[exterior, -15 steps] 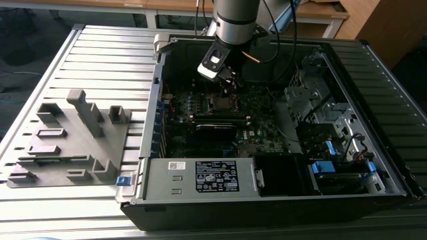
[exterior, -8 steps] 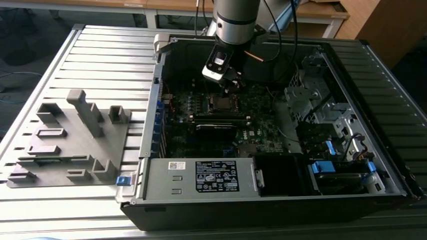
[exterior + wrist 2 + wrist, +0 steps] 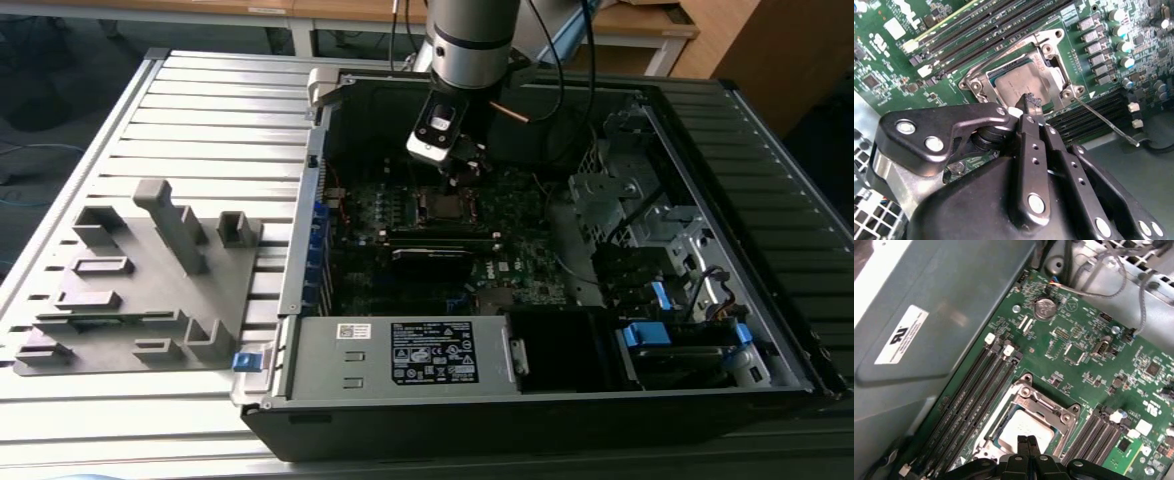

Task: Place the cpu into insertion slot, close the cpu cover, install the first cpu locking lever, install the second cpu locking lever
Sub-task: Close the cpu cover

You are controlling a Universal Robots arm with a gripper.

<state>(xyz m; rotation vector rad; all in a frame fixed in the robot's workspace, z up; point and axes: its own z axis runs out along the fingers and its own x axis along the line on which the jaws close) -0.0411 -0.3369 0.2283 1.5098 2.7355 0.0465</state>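
The cpu (image 3: 1013,84) lies flat in the insertion slot (image 3: 443,206) on the green board, its dull grey top showing through the cut-out of the silver cpu cover (image 3: 1050,46), which is down around it. My gripper (image 3: 1029,103) hangs just above the chip's near edge with its black fingers (image 3: 1030,150) pressed together and nothing between them. In the first wrist view the fingertips (image 3: 1022,444) overlap the cpu (image 3: 1024,426) inside the cpu cover (image 3: 1050,409). A thin wire locking lever (image 3: 1106,121) sticks out from one socket corner, away from the frame. In the exterior view the gripper (image 3: 457,170) is above the socket.
Long black memory slots (image 3: 974,390) run beside the socket. The silver-grey labelled power supply box (image 3: 400,352) fills the case's near side, and drive bays with blue tabs (image 3: 647,335) stand at the exterior view's right. A grey fixture plate (image 3: 134,290) lies outside the case.
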